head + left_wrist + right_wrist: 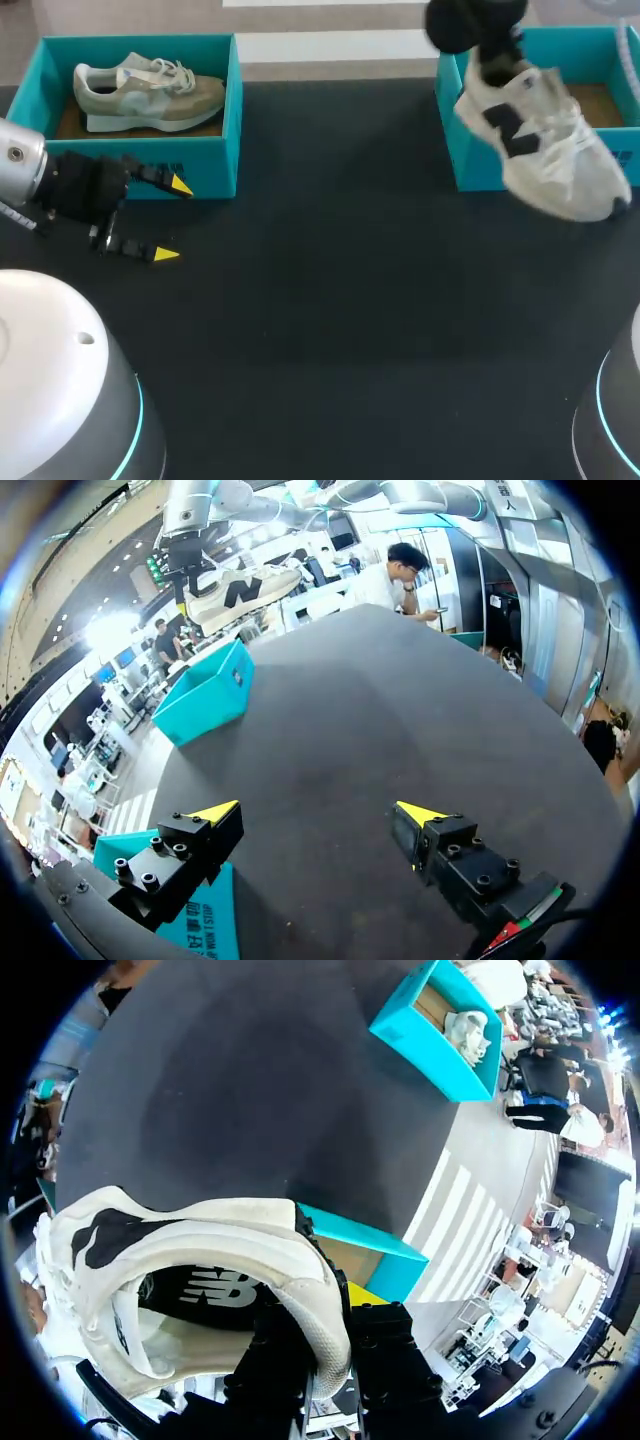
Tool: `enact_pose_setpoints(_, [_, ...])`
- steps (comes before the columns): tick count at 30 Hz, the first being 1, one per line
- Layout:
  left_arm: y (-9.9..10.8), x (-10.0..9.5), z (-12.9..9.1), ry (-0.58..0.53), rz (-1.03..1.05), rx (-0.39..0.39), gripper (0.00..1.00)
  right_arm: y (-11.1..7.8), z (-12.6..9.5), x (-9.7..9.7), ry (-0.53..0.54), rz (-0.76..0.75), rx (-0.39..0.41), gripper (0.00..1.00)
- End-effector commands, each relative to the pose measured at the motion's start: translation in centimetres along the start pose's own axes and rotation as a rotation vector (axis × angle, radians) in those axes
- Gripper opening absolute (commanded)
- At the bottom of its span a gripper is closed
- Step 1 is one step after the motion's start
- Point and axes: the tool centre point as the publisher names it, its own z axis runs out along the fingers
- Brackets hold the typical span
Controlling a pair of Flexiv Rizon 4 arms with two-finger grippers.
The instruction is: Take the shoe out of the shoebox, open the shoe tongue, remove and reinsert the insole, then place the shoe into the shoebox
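Clearly, the right gripper [335,1325] clamps the white shoe [545,140] by its heel collar alone, so the hanging weight could twist it loose over the shoebox [468,150]. The left gripper [172,220] is released and empty.

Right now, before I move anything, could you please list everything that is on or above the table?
table: one, black, under everything
left shoebox: one, teal, far left of the table
right shoebox: one, teal, far right of the table
grey shoe: one, grey and beige, lying inside the left shoebox
white shoe: one, white with black marks, held in the air over the right shoebox
left gripper: one, black with yellow tips, open, in front of the left shoebox
right gripper: one, black, shut on the white shoe's heel
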Motion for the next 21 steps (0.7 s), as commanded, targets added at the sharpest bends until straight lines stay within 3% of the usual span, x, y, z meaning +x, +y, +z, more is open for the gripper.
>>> enact_pose_setpoints(1, [0.0, 0.0, 0.0, 0.002, 0.000, -0.003, 1.00, -2.5, 0.3, 0.3, -0.015, 0.000, -0.157, 0.00])
enact_pose_setpoints(18, [0.0, 0.0, 0.0, 0.002, 0.000, -0.003, 1.00, -2.5, 0.3, 0.3, -0.015, 0.000, -0.157, 0.00])
enact_pose_setpoints(21, [0.0, 0.0, 0.0, 0.002, 0.000, -0.003, 1.00, -4.3, 1.5, -0.2, -0.025, -0.019, -0.157, 0.00])
